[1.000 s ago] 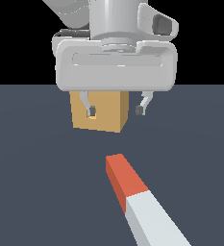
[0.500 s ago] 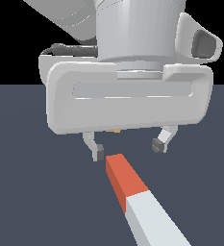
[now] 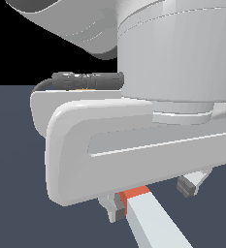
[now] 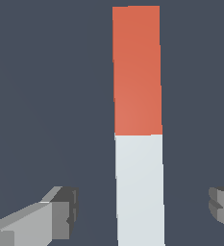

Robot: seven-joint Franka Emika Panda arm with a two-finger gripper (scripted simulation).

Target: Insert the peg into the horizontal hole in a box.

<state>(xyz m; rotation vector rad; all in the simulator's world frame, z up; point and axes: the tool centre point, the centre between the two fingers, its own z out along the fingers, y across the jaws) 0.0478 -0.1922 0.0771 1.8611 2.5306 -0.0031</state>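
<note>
The peg (image 3: 151,220) lies flat on the dark floor, its red-orange end pointing away and its pale grey-white length running toward the exterior view's bottom edge. My gripper (image 3: 152,199) hangs just above it, open, with one finger (image 3: 117,211) close on one side and the other (image 3: 188,185) farther off on the other side. In the wrist view the peg (image 4: 136,96) runs between the two fingertips (image 4: 61,213), which flank its white part without touching it; the gripper (image 4: 142,209) holds nothing. The box and the hole are hidden behind the hand.
The white hand body (image 3: 134,155) and wrist fill most of the exterior view and block what lies behind. A black cable (image 3: 85,80) runs along the hand's back. Dark blue-grey floor (image 4: 46,96) surrounds the peg.
The hand has come down and toward the camera, now covering the box that showed behind it one second ago. Its open fingers have dropped to either side of the peg, which has not moved.
</note>
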